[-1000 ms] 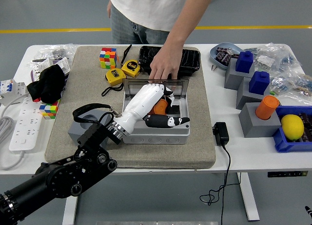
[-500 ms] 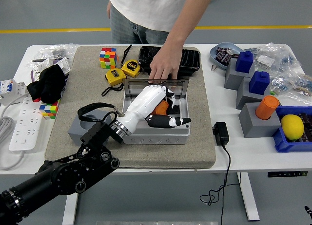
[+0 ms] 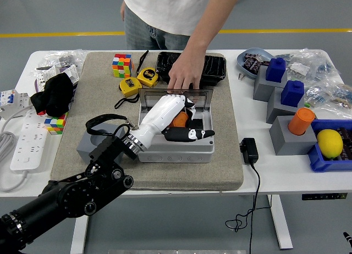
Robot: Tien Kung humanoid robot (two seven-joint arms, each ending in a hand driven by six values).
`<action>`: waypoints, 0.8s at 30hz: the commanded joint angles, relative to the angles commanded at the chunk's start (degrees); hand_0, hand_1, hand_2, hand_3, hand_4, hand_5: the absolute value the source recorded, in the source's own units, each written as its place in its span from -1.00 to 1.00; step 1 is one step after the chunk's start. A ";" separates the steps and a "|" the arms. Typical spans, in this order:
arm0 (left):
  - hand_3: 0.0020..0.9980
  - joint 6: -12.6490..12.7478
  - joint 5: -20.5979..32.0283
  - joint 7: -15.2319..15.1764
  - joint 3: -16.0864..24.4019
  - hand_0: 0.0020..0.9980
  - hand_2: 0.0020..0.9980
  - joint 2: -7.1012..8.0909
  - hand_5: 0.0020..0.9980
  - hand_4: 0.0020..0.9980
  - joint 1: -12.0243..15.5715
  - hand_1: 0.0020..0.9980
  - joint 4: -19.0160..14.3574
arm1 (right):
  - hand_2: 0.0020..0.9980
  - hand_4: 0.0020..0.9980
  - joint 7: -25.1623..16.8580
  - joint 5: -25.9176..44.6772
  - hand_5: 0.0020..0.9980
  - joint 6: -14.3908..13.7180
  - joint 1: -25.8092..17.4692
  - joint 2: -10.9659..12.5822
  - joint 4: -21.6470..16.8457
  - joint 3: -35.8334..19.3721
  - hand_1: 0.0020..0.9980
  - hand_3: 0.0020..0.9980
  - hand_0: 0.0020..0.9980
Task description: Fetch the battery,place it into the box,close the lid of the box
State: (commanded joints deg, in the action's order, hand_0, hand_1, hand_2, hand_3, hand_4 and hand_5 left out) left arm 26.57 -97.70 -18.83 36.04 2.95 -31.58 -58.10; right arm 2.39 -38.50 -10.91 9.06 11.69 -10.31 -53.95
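Observation:
A grey box (image 3: 176,152) stands open on the beige mat, its lid (image 3: 204,95) upright at the back. A person's hand (image 3: 184,75) rests on the top edge of the lid. My left hand (image 3: 190,122), white with black fingertips, reaches down into the box. Its fingers and thumb (image 3: 190,134) are curled around an orange battery (image 3: 179,120), which is low inside the box and mostly hidden by the hand. My right arm is out of view.
Two yellow tape measures (image 3: 147,76), a colour cube (image 3: 122,65) and a black tray (image 3: 214,67) lie behind the box. A grey holder (image 3: 87,148) sits left of it and a black adapter (image 3: 248,150) right of it. Grey blocks with an orange cylinder (image 3: 301,121) stand at far right.
My left hand has shifted slightly inside the box, with the forearm swinging a little. The orange battery stays within the hand. The person's hand has stayed on the lid.

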 joint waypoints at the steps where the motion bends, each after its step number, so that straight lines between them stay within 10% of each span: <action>1: -0.73 -0.08 -0.03 0.00 0.01 -0.68 -0.82 0.01 0.57 1.00 0.01 -0.88 0.04 | 0.77 1.00 0.00 -0.01 0.74 0.00 0.00 0.00 0.00 -0.03 0.94 0.51 1.00; 8: -0.59 -1.01 -0.08 0.31 0.07 -0.54 -0.71 0.08 0.63 1.00 0.13 -0.74 0.48 | 0.77 1.00 0.04 -0.40 0.74 -0.03 -0.07 0.01 0.00 -0.55 0.94 0.51 1.00; 9: -0.36 -1.15 -0.15 0.39 0.12 -0.35 -0.54 0.08 0.65 1.00 0.14 -0.35 0.50 | 0.77 1.00 0.04 -0.40 0.73 -0.01 -0.07 0.01 0.00 -0.54 0.94 0.51 1.00; 14: -0.36 -1.47 -0.47 0.52 0.35 -0.35 -0.54 0.19 0.65 1.00 0.21 -0.35 0.44 | 0.77 1.00 -0.01 -0.12 0.73 0.08 -0.07 -0.04 0.00 -0.30 0.94 0.51 1.00; 15: -0.04 -1.50 -0.57 0.54 0.41 -0.02 -0.05 0.22 0.68 1.00 0.22 0.10 0.38 | 0.77 1.00 -0.02 -0.10 0.73 0.09 -0.07 -0.04 0.00 -0.30 0.94 0.51 1.00; 24: -0.04 -1.54 -1.13 0.55 0.72 0.01 -0.03 0.42 0.69 1.00 0.15 0.09 0.05 | 0.77 1.00 0.01 -0.23 0.72 0.10 -0.06 -0.03 0.00 -0.45 0.94 0.51 1.00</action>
State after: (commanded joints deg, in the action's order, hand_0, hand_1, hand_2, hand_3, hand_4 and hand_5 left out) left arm 25.02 -98.83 -18.28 36.76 3.38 -31.43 -58.06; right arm 2.40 -38.73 -10.81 9.00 11.66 -10.31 -54.40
